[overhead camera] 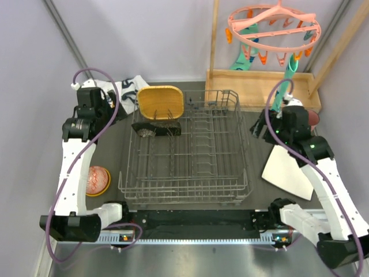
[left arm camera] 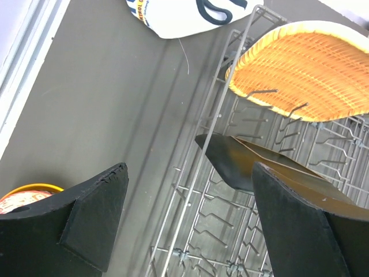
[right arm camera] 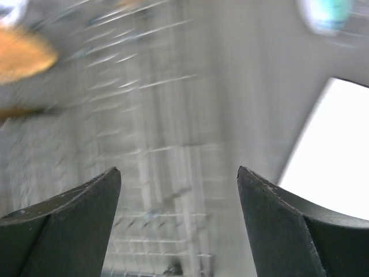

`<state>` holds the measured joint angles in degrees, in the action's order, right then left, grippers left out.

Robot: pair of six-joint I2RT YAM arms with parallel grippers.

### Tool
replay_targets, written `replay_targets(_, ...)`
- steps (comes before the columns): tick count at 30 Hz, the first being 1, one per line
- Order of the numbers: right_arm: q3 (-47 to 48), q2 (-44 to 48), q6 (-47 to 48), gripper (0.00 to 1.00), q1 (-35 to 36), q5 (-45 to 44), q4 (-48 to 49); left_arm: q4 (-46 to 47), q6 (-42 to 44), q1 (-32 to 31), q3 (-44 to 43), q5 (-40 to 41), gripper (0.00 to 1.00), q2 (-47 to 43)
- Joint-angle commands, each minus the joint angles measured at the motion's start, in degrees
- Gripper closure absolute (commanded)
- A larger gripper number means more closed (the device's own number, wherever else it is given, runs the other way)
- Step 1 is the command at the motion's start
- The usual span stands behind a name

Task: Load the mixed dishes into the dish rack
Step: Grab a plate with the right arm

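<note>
The dark surface [overhead camera: 109, 153] holds a big wire dish rack [overhead camera: 184, 190]. The rack sits between the left pincer [left arm camera: 190, 167] and the right pincer [right arm camera: 179, 170]. A white cloth [overhead camera: 124, 91] lies just past the left pincer. An orange bowl [overhead camera: 98, 180] sits well in front of it. A pale plate [overhead camera: 287, 170] lies flat beside the right pincer, on its right. A wooden tray [overhead camera: 253, 86] lies farther past it.

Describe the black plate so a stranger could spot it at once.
Find the big grey wire dish rack. Two plates sit in its far-left corner. The black plate is the dark one, on the near side of the yellow plate.
</note>
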<state>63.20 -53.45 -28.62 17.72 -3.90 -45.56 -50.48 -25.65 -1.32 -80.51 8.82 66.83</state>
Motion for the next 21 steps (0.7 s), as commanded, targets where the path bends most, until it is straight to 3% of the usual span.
replay_targets(1, 0.3, 0.3, -1.0, 0.18, -13.4, -1.1, -6.1, 2.8, -0.3, 0.3, 0.5, -0.8, 0.08, -0.9)
replay_targets(8, -7.4, -1.4, -2.2, 0.15, -28.9, 2.1, -4.1, 3.6, 0.1, 0.4, 0.6, -2.7, 0.08, -0.2)
replay_targets(14, -8.4, -9.7, -0.8, 0.15, -28.8, -1.3, -0.3, 4.4, 0.0, 0.4, 1.1, -4.6, 0.08, 0.3)
replay_targets(21, -5.7, -18.8, -1.5, 0.14, -21.8, -11.1, 2.8, 4.9, -0.6, 0.4, 2.0, -5.0, 0.08, 0.0)
